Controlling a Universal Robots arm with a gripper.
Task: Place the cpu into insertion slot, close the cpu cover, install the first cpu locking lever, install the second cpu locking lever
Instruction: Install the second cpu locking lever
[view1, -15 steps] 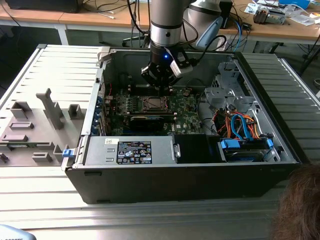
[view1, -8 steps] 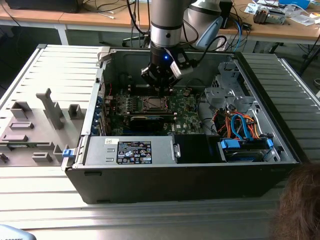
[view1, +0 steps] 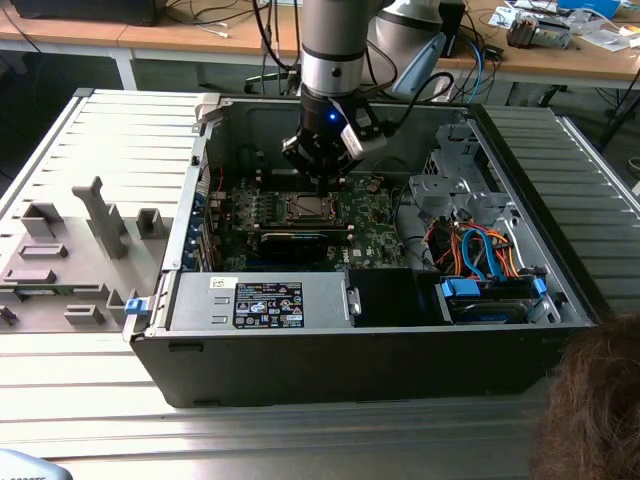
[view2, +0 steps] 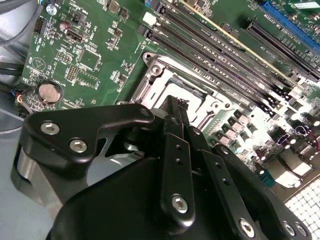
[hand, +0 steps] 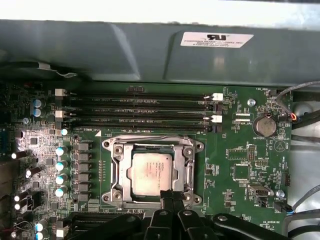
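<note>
black gripper linkage is filling the foreground in both wrist views, nearest the lens; the gripper (hand: 170, 196) is showing its fingers pressed together into one narrow tip, holding nothing; in the second wrist view the gripper (view2: 175, 102) is poking that same closed tip down toward the socket.

going from largest to smallest: the computer case (view1: 300, 350) is lying open on a ribbed metal table (view1: 150, 430), with the robot arm (view1: 335, 50) reaching down into it from above; the green motherboard (hand: 240, 165) is sitting flat on the case floor, with long black memory slots (hand: 140, 112) running just beyond the socket and a round coin battery (hand: 264, 126) off to one side; the insertion slot (hand: 116, 172) is sitting amid the green board, and the cpu cover (hand: 187, 172) is lying down flat over it, framing the chip through its square window; the cpu (hand: 150, 172) is resting inside the slot, its pale metal top facing up.

the closed fingertips are hovering at the socket's edge nearest the gripper, just beside the cpu's near edge, over the cover's frame; whether they are touching the frame is not clear.
</note>
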